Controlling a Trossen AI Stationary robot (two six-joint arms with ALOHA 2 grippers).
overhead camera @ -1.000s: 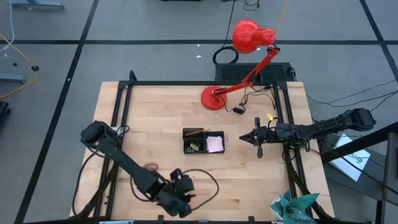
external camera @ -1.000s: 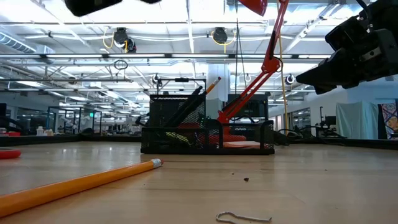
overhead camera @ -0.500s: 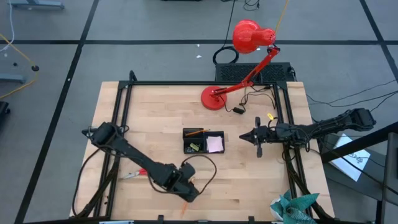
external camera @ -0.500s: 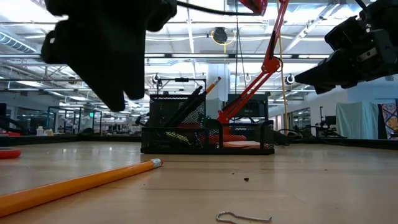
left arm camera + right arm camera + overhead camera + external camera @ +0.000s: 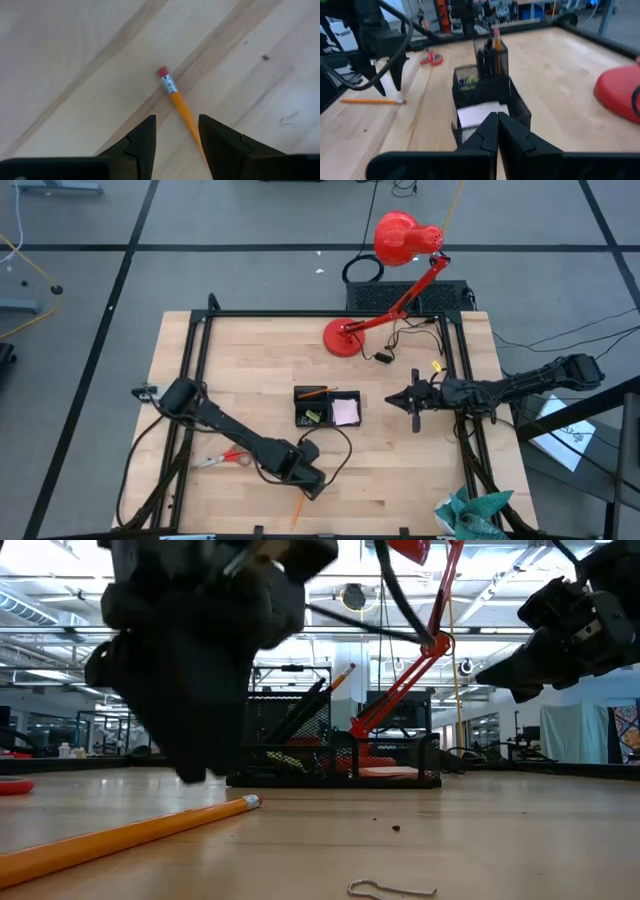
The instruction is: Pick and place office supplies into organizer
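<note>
Leftmost on the wooden bench point(image 5: 250, 360), the red-handled scissors point(image 5: 228, 458) lie flat beside the left arm's forearm. Next along, the left pincer point(image 5: 309, 483) hangs low near the bench's front edge, pointing down, its two fingers point(image 5: 142, 142) parted to a moderate gap and holding nothing. Directly under it lies an orange pencil point(image 5: 176, 97), flat on the wood; in the left wrist view its shaft runs between the fingers, with the red eraser end lying beyond the tips. The low view shows the same pencil point(image 5: 120, 837) in the foreground, with the left pincer point(image 5: 200, 755) just above the wood behind it and a small bent wire clip point(image 5: 392, 889) nearer the camera.

Toward the middle of the bench stands the black mesh organizer point(image 5: 327, 407). Its tall cup holds an orange pencil and dark pens standing tilted, a middle section holds yellow-green bits, and the pale pink sticky-note pad point(image 5: 346, 412) lies in the low tray part.

Behind it, the red desk lamp point(image 5: 392, 275) has its round base at the bench's far edge. Farther right, the right pincer point(image 5: 400, 400) hovers near the organizer, aimed at it, its fingers point(image 5: 487, 134) pressed together and empty.
</note>
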